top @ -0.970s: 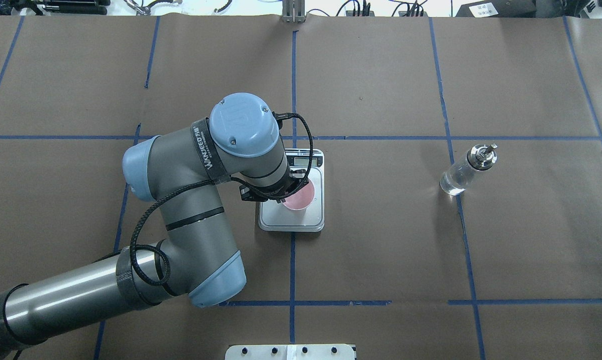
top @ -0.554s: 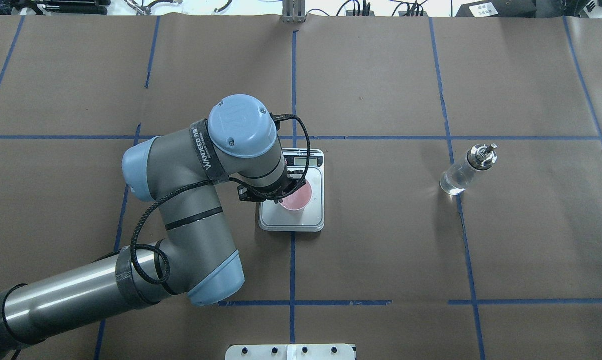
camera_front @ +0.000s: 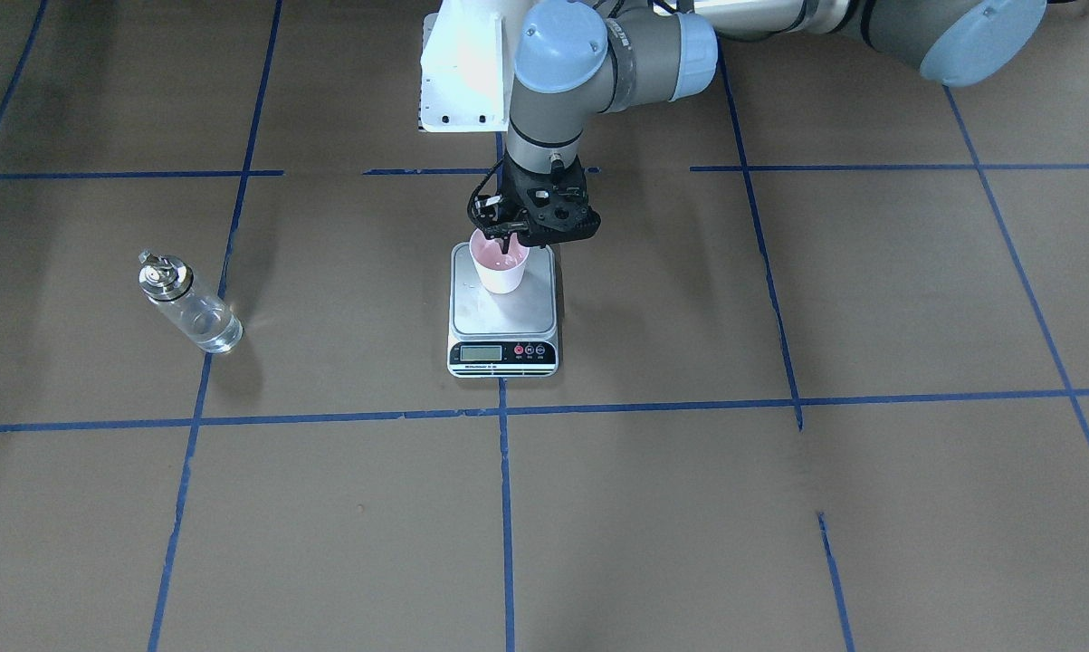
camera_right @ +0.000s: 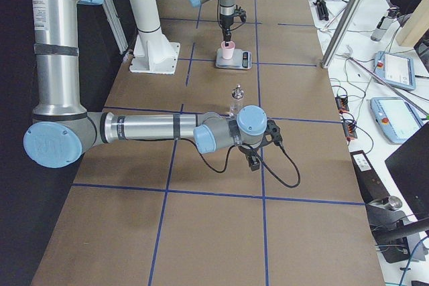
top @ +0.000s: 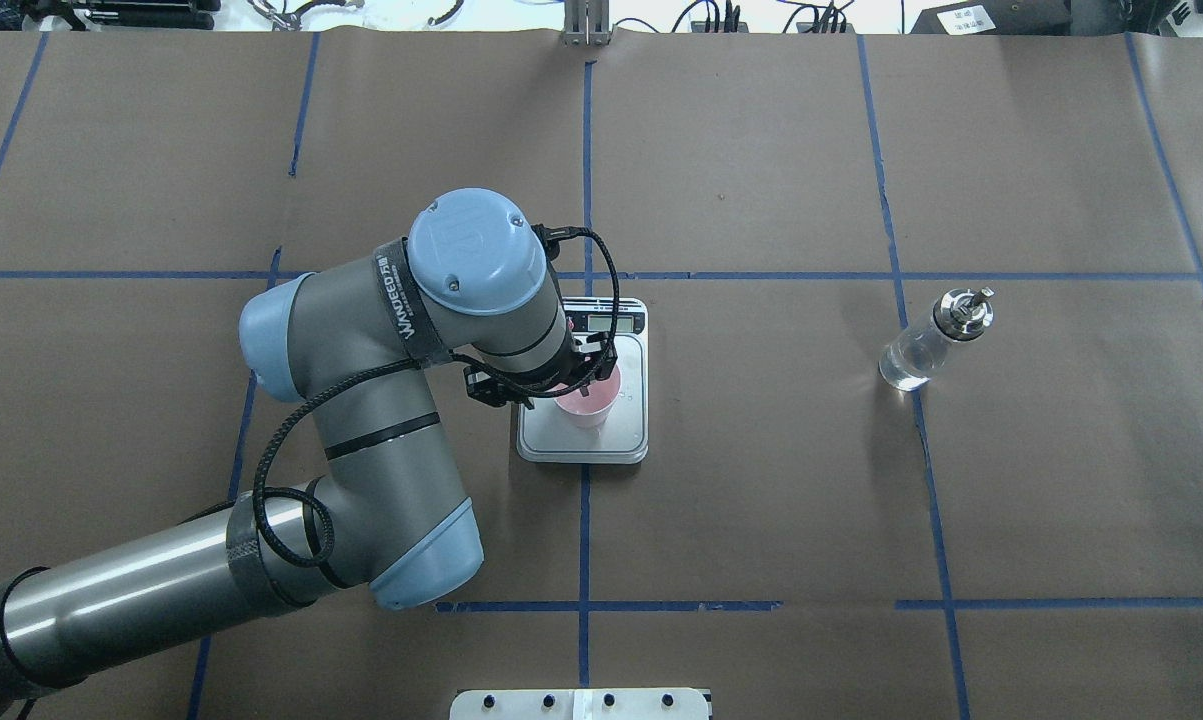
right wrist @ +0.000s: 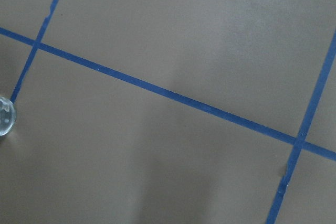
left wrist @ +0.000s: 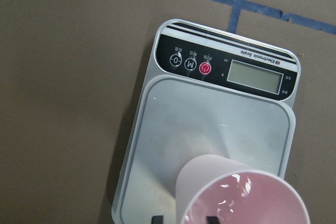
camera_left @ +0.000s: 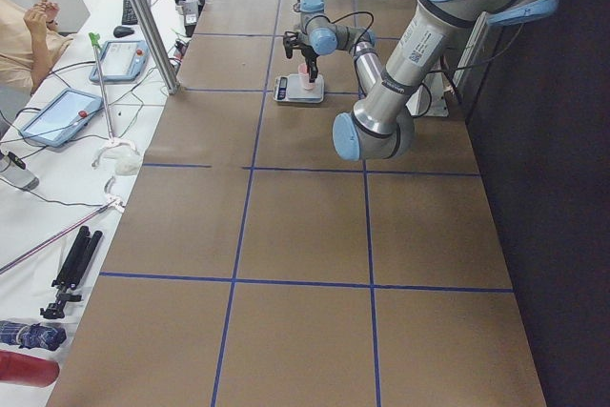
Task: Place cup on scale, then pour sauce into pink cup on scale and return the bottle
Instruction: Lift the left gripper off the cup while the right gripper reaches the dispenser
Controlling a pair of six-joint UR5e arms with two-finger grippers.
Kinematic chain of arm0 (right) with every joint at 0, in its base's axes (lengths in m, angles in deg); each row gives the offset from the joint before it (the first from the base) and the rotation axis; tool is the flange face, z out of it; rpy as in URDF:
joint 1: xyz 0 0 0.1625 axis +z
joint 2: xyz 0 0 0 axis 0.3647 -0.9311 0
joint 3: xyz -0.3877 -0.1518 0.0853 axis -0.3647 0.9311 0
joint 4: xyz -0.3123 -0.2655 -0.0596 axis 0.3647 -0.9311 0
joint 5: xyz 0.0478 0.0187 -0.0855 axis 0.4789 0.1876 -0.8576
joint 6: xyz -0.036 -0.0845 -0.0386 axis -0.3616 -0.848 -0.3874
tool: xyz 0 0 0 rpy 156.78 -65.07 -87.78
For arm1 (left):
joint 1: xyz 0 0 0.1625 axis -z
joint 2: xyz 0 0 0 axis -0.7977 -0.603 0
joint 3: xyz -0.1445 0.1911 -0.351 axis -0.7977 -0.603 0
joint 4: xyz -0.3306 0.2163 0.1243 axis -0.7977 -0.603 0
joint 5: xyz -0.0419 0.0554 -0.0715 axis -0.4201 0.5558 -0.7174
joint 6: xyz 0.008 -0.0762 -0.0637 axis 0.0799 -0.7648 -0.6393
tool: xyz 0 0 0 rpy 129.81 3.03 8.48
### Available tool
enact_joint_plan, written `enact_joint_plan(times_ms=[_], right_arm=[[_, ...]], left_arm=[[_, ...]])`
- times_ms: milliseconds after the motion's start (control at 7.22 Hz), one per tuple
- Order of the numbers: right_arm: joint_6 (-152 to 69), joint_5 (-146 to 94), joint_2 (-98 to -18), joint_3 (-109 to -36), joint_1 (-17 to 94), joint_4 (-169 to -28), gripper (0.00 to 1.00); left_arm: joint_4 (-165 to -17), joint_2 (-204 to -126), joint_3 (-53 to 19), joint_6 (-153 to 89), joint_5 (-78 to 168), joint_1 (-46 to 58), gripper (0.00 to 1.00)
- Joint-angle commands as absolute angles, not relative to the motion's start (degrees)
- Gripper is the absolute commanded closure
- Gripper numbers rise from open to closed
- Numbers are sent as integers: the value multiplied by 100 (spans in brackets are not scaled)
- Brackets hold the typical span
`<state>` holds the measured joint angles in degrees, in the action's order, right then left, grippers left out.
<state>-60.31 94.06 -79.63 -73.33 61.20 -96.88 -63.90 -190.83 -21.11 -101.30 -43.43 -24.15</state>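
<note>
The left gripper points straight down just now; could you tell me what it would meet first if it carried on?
Probably the cup rim, which the left gripper straddles, then the scale platform beneath; depth is unclear.

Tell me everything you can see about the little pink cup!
The cup is small, pale pink and looks like smooth plastic, wider at the rim than at the base, with no handle. It stands upright on the steel platform of the scale, toward the side away from the display. It looks empty, glossy inside. The left pincer is right at its rim; whether the fingers grip it cannot be told. The bottle stands well apart from it.
</note>
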Motion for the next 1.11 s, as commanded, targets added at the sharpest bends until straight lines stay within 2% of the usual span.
enact_joint_plan(times_ms=[0,139,277,554,693,970], right_arm=[[-6011,9413,-7973,-7319,5975,-9257,0],[-5793,9413,-8095,-7319,5765,-8948,0],[-5043,9404,-8288,-7328,5423,-8101,0],[-1731,8924,-8701,-7302,4153,-5059,0],[-730,8172,-8833,-7301,3267,-3990,0],[-134,5804,-8843,-7607,1455,-3795,0]], left_arm=[[-6371,-18938,-2755,-10128,-4354,-2112,35],[-6379,-18406,-3578,-10119,-4363,-1927,35],[-6423,-18149,-3813,-10076,-4355,-1760,35],[-6432,-18137,-3701,-9654,-4346,-1679,35],[-6458,-18137,-3675,-9645,-4346,-1618,35],[-6651,-18120,-3499,-9653,-4346,-1617,35]])
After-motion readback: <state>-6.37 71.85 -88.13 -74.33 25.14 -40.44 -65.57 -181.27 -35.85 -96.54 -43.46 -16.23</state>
